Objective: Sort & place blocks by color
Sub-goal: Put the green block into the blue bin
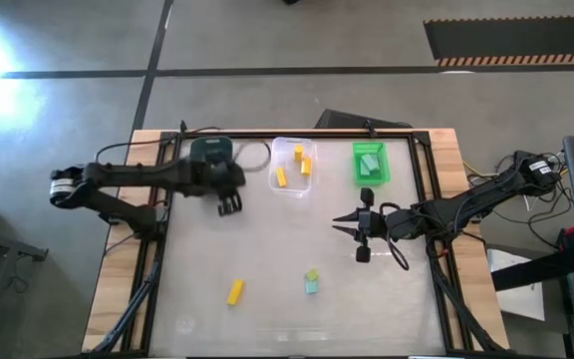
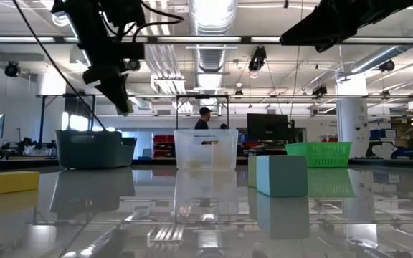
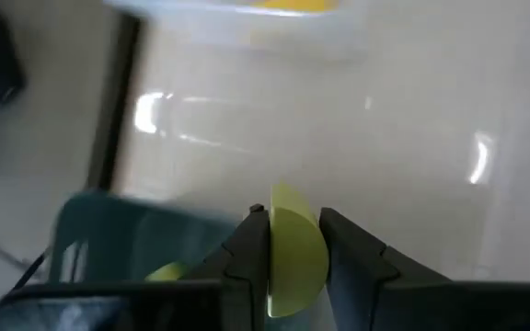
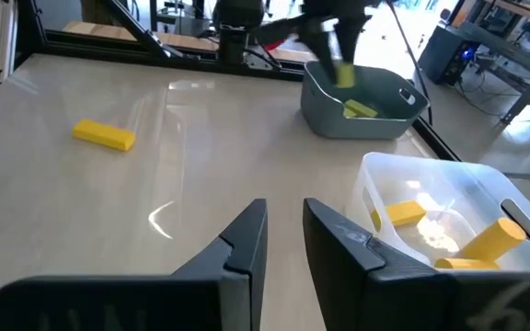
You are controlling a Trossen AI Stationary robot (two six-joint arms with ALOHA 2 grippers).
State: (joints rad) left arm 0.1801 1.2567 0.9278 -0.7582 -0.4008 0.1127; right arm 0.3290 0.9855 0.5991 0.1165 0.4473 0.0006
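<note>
While the blocks are sorted by colour, the high view shows the left tool hanging just beside the dark teal bin at the far edge of the tabletop; the right tool waits toward the right edge, nothing being seen between its nearly closed fingers; a yellow bar and a pale green and mint pair lie toward the near edge; more pieces are seen in the clear bin and green bin.

At table height, the mint cube is seen touching the pale one behind it.

Through the left wrist camera, a pale yellow-green block is seen clenched between the left tool's fingers, above the teal bin's rim.

From the right wrist camera, yellow pieces are seen in the clear bin.

The pieces are judged light, stiff and smooth, likely slippery; flat opposite faces are judged the best place to be gripped.
</note>
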